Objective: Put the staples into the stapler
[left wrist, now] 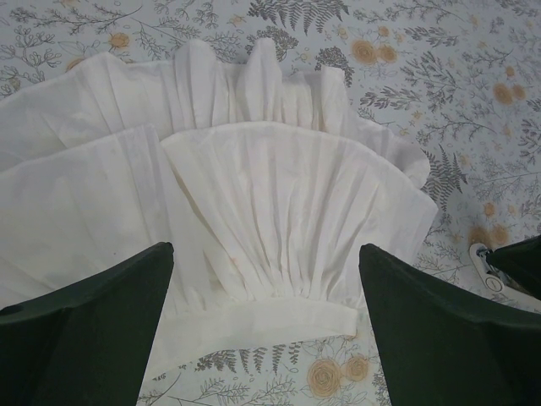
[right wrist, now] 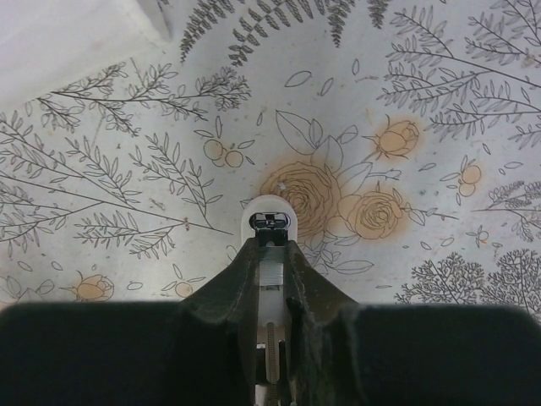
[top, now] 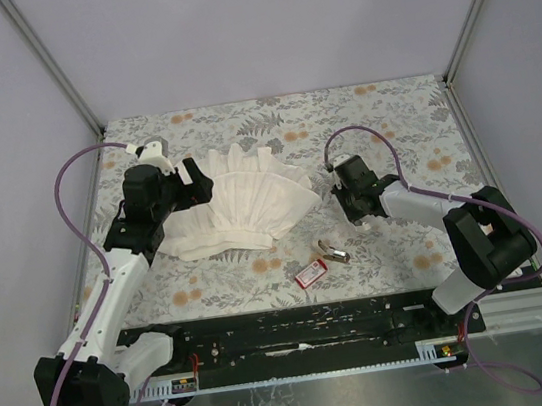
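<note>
My right gripper (right wrist: 270, 245) is shut on the stapler (right wrist: 269, 205). It is a narrow thing with a white rounded nose, and a metal channel with a spring runs back between my fingers. In the top view that gripper (top: 342, 193) sits right of centre, low over the floral mat. The stapler's white nose (left wrist: 483, 260) also shows at the right edge of the left wrist view. The red box (top: 310, 273) with a white label lies near the front middle. No staples can be made out. My left gripper (left wrist: 266, 249) (top: 187, 179) stands open over the cloth's left part, gripping nothing.
A big white pleated cloth (top: 246, 206) (left wrist: 287, 194) spreads between the two arms. A small silvery-dark metal piece (top: 331, 251) lies just right of the red box. A black rail (top: 298, 325) runs along the near edge, and pale walls close in the other sides.
</note>
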`<state>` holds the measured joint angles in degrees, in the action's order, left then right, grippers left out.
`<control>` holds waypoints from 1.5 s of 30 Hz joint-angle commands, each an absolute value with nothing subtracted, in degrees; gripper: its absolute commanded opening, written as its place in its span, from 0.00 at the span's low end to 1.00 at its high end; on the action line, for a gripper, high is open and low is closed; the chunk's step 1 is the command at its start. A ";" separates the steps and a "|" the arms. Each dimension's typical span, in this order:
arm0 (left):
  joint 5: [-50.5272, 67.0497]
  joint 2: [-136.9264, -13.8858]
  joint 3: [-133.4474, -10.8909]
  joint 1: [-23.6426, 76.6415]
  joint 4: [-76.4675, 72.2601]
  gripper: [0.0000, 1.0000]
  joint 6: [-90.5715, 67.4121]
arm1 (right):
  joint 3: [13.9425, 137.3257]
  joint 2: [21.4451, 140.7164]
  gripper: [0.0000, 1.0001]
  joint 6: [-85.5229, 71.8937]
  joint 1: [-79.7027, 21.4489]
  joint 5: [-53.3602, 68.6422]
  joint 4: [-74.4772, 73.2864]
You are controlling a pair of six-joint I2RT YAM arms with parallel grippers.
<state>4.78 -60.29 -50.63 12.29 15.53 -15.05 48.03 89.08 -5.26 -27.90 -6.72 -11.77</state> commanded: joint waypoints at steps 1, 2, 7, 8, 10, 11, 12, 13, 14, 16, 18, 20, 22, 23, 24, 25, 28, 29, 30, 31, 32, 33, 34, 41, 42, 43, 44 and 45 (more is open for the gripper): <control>4.93 -58.99 -50.80 12.39 12.57 0.89 -13.80 | 48.28 88.26 0.16 -6.79 -27.47 -11.28 -14.16; 4.99 -59.00 -50.78 12.39 12.57 0.89 -13.80 | 48.13 88.24 0.16 -6.85 -27.44 -11.24 -14.03; 5.05 -58.89 -50.76 12.39 12.57 0.89 -13.73 | 48.12 88.42 0.17 -6.86 -27.50 -10.45 -14.18; 5.08 -58.87 -50.74 12.39 12.57 0.90 -13.71 | 48.16 88.35 0.18 -6.91 -27.45 -10.26 -14.21; 5.05 -58.80 -50.76 12.37 12.57 0.90 -13.71 | 48.21 88.25 0.21 -7.02 -27.44 -10.17 -14.29; 5.04 -58.73 -50.72 12.35 12.57 0.90 -13.71 | 48.29 88.24 0.24 -7.04 -27.45 -10.15 -14.32; 5.07 -58.74 -50.76 12.40 12.57 0.89 -13.71 | 48.45 88.17 0.27 -7.03 -27.44 -10.06 -14.44; 5.01 -58.65 -50.72 12.39 12.57 0.90 -13.71 | 48.69 88.09 0.30 -7.09 -27.48 -9.89 -14.55; 4.98 -58.69 -50.71 12.37 12.57 0.90 -13.71 | 48.96 87.95 0.33 -7.08 -27.48 -9.73 -14.64; 4.95 -58.56 -50.73 12.38 12.57 0.90 -13.71 | 49.55 87.54 0.37 -7.18 -27.47 -9.32 -14.93; 4.92 -58.53 -50.72 12.39 12.58 0.90 -13.63 | 50.42 86.71 0.41 -7.21 -27.47 -9.04 -15.47; 4.82 -58.48 -50.73 12.38 12.57 0.89 -13.62 | 51.32 85.81 0.44 -7.19 -27.49 -8.92 -16.08; 4.83 -58.45 -50.71 12.40 12.57 0.89 -13.62 | 52.38 84.74 0.46 -7.21 -27.42 -8.75 -16.92; 4.79 -58.37 -50.71 12.44 12.57 0.89 -13.62 | 53.22 83.95 0.46 -7.16 -27.47 -8.49 -17.78; 4.67 -58.44 -50.67 12.42 12.59 0.90 -13.62 | 53.71 83.15 0.47 -7.18 -27.48 -8.15 -18.55; 4.61 -58.45 -50.69 12.40 12.62 0.89 -13.67 | 54.64 82.01 0.48 -7.15 -27.43 -7.74 -19.34; 4.76 -58.31 -50.54 12.40 12.57 0.90 -13.79 | 56.50 78.06 0.51 -7.21 -27.45 -5.63 -21.38; 4.90 -58.33 -50.49 12.40 12.52 0.89 -13.86 | 57.10 76.92 0.51 -7.28 -27.50 -4.67 -22.25; 5.06 -58.30 -50.47 12.39 12.53 0.89 -14.00 | 57.73 75.64 0.52 -7.46 -27.43 -2.85 -23.11; 5.08 -58.39 -50.33 12.39 12.41 0.89 -14.10 | 58.23 74.46 0.52 -8.15 -27.53 -0.30 -23.96; 5.29 -58.43 -50.36 12.37 12.33 0.90 -14.26 | 58.30 73.33 0.51 -9.10 -27.68 2.63 -24.22; 5.42 -58.49 -50.36 12.35 12.31 0.89 -14.38 | 58.10 72.11 0.51 -10.47 -28.41 5.16 -24.14; 5.52 -58.64 -50.44 12.34 12.31 0.89 -14.45 | 57.70 71.01 0.51 -11.50 -29.85 6.42 -23.84; 4.69 -58.43 -50.28 12.43 12.57 0.89 -14.53 | 56.99 72.05 0.50 -17.37 -55.13 -3.01 -23.58; 4.45 -58.37 -50.24 12.38 12.52 0.89 -14.59 | 57.00 73.67 0.50 -17.92 -58.15 -4.56 -23.08; 4.38 -58.27 -50.13 12.38 12.53 0.89 -14.63 | 57.22 75.25 0.50 -18.27 -60.53 -5.42 -22.62; 4.41 -58.27 -50.11 12.34 12.41 0.89 -14.67 | 57.60 76.95 0.50 -18.70 -62.56 -5.95 -22.10; 4.40 -58.23 -50.17 12.34 12.39 0.89 -14.68 | 58.14 78.65 0.50 -19.23 -64.14 -6.54 -21.59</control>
